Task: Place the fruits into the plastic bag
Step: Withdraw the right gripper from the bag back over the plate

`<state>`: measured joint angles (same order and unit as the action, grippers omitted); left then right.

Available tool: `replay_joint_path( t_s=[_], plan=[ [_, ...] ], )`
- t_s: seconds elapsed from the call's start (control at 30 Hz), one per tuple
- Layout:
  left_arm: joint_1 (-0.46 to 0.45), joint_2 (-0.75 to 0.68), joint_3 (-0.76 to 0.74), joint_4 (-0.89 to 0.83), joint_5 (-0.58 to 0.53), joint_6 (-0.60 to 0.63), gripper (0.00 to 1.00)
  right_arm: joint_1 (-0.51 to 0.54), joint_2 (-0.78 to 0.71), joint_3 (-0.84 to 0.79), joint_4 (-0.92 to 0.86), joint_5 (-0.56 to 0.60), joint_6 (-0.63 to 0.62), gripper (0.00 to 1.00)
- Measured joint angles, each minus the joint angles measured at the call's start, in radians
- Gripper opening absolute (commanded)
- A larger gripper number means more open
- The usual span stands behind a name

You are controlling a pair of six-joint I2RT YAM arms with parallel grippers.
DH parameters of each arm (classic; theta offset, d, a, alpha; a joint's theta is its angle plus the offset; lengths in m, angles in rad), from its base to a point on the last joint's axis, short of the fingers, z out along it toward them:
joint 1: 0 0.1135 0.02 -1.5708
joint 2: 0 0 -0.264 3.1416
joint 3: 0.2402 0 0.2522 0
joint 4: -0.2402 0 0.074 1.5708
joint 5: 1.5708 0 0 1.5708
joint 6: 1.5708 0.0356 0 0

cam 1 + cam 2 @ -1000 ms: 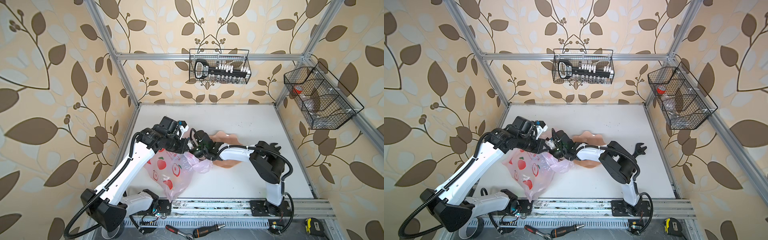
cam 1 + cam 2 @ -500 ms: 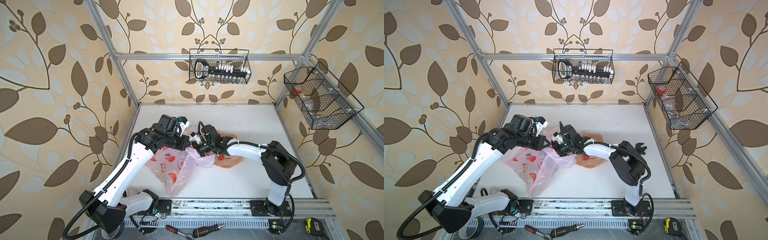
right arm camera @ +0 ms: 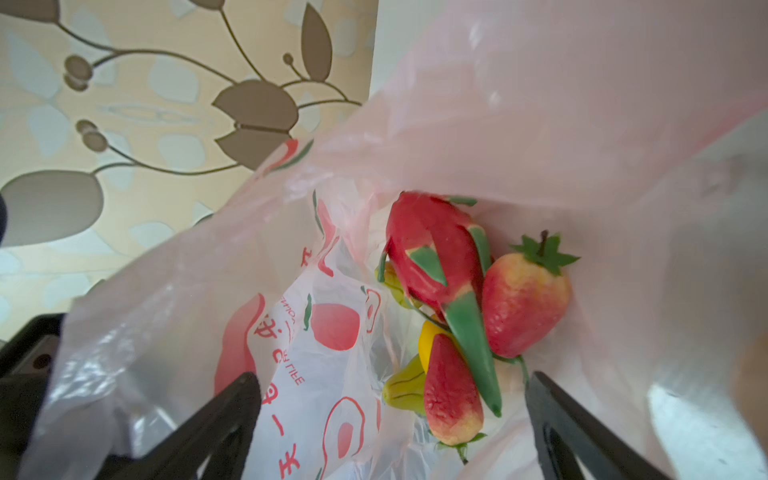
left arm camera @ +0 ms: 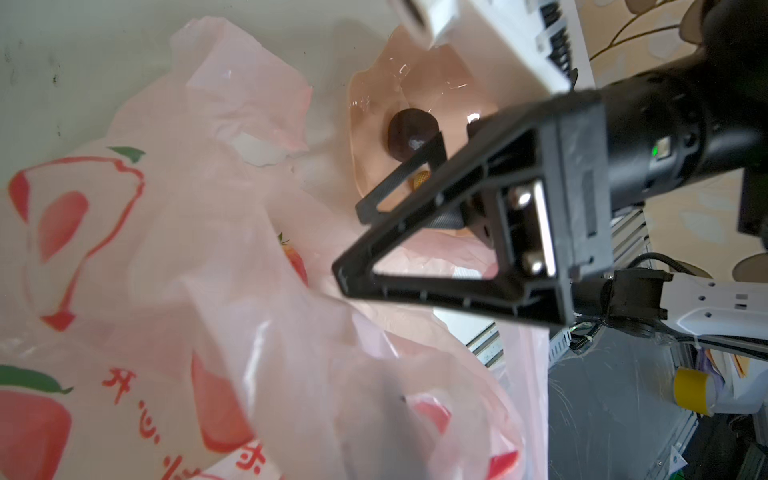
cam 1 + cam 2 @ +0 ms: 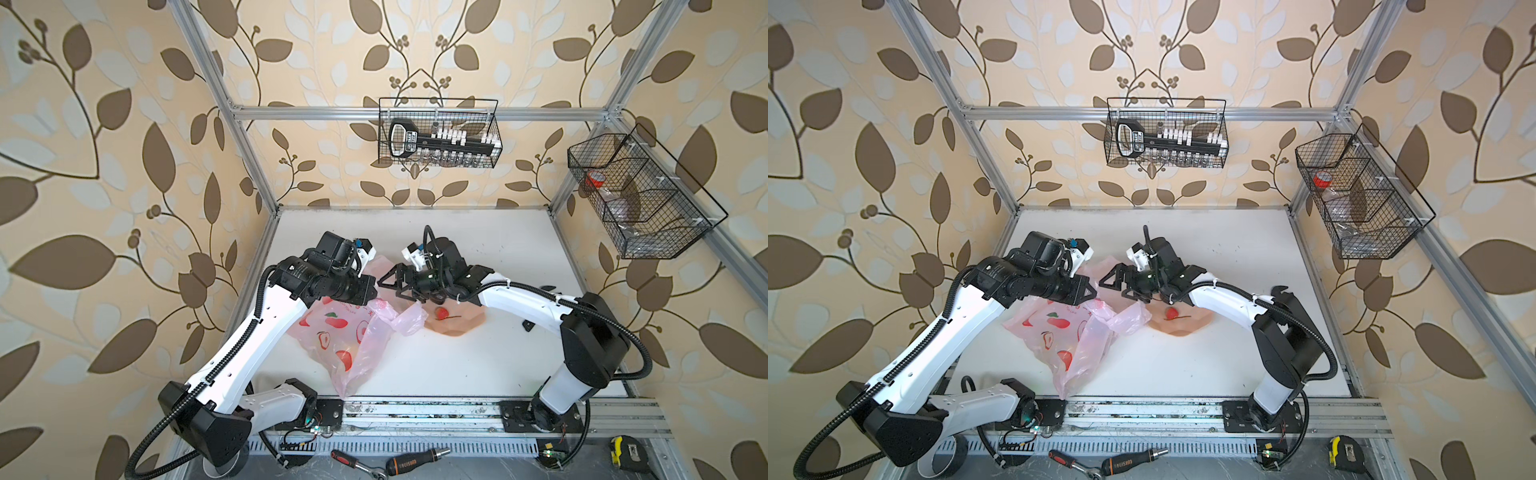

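The left claw (image 5: 372, 286) is pinched shut on the bag's (image 5: 345, 332) top edge, holding the mouth up off the table (image 5: 498, 245). From there the bag sprawls toward 6 o'clock, almost to the front rail. The right claw (image 5: 392, 284) stands wide and empty just at 3 o'clock of the left one, above the bag's mouth. The bowl (image 5: 457, 326) sits at 3 o'clock of the bag, and a loose pink flap laps its 9 o'clock rim.

In the right wrist view, a dragon fruit (image 3: 428, 249), a strawberry (image 3: 523, 299), a pink fruit (image 3: 451, 386) and a half-hidden lemon (image 3: 428, 343) lie bunched inside the bag. In the bowl are a small red fruit (image 5: 441, 312) and, in the left wrist view, a plum (image 4: 411, 133).
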<state>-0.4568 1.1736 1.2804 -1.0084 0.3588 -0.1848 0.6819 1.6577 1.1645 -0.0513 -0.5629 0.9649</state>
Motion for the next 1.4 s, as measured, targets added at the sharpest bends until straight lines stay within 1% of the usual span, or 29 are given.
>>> replay_joint_path(
  t_s=[0.2,0.37,0.57,0.77,0.9,1.07,1.4],
  plan=[
    [0.000,0.000,-0.002,-0.005,0.001,0.000,0.00,-0.066,-0.081,0.001,-0.115,0.130,-0.086,1.00],
    [0.000,-0.002,-0.007,-0.008,0.002,0.000,0.00,-0.099,-0.111,0.017,-0.262,0.240,-0.189,1.00],
    [0.000,-0.002,-0.007,-0.008,0.003,0.000,0.00,-0.106,-0.116,0.035,-0.426,0.384,-0.323,1.00],
    [0.000,-0.002,-0.007,-0.008,0.004,0.000,0.00,-0.106,-0.115,0.039,-0.520,0.502,-0.420,0.98],
    [0.000,-0.002,-0.007,-0.008,0.004,0.000,0.00,-0.106,-0.098,0.040,-0.543,0.545,-0.455,0.96],
    [0.000,-0.002,-0.007,-0.009,0.004,0.000,0.00,-0.104,-0.041,0.044,-0.545,0.575,-0.486,0.93],
    [0.000,-0.002,-0.007,-0.009,0.004,0.000,0.00,-0.097,0.079,0.049,-0.547,0.610,-0.530,0.83]
  ],
)
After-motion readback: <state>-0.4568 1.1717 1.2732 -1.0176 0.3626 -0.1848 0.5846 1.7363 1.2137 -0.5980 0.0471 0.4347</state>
